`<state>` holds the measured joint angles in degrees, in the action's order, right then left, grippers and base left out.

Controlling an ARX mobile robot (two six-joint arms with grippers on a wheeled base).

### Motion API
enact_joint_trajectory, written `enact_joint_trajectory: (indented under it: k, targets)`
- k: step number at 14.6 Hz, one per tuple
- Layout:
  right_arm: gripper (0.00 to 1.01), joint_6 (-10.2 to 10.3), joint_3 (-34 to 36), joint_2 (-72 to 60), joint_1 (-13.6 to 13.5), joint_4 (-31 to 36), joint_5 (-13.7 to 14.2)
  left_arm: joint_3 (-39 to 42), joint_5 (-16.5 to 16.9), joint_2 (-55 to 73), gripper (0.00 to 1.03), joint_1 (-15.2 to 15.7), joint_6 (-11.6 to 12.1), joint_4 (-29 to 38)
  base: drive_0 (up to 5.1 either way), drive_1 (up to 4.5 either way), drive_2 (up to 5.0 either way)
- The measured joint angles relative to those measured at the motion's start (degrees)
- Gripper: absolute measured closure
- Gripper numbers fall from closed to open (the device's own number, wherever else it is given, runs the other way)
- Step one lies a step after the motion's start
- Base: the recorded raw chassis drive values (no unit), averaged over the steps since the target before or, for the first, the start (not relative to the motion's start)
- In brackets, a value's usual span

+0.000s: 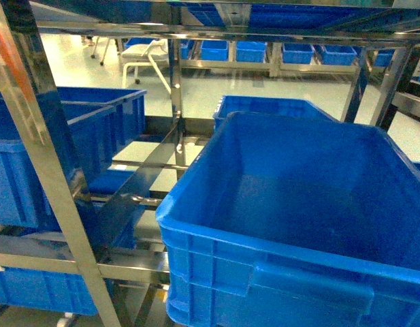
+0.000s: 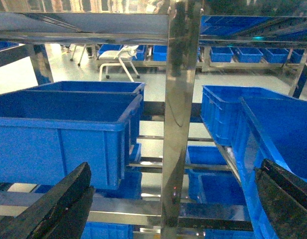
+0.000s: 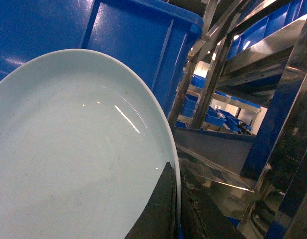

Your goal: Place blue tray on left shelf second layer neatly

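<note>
The blue tray [image 1: 298, 225] fills the near right of the head view, tilted, just in front of the shelf [image 1: 175, 102] and right of its middle upright. More crates [image 1: 60, 150] sit on the shelf's rails left of that upright, and one [image 1: 271, 107] lies behind the tray. The left claw [image 2: 173, 199] is apart, its fingers [image 2: 58, 204] either side of the upright [image 2: 180, 99], holding nothing. The right claw [image 3: 178, 209] is clamped on a pale plate [image 3: 78, 149] beside the tray's wall [image 3: 133, 35].
</note>
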<state>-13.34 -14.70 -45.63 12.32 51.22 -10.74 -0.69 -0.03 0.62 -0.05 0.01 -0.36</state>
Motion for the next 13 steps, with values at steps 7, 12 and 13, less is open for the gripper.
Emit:
enact_joint_trajectory:
  k: [7, 12, 13]
  targets:
    - [0.99, 11.3, -4.1, 0.8, 1.2, -24.6, -9.9, 0.0, 0.0, 0.0, 0.05, 0.0, 0.0, 0.0, -1.6, -1.62, -1.6]
    - [0.99, 22.5, -9.4, -14.7, -3.1, -36.8, -9.8, 0.0, 0.0, 0.0, 0.05, 0.0, 0.0, 0.0, -1.3, -1.30, -1.3]
    - [0.99, 24.9, -11.6, -19.4, -3.7, -34.3, -9.7, 0.0, 0.0, 0.0, 0.05, 0.0, 0.0, 0.0, 0.0, 0.00, 0.0]
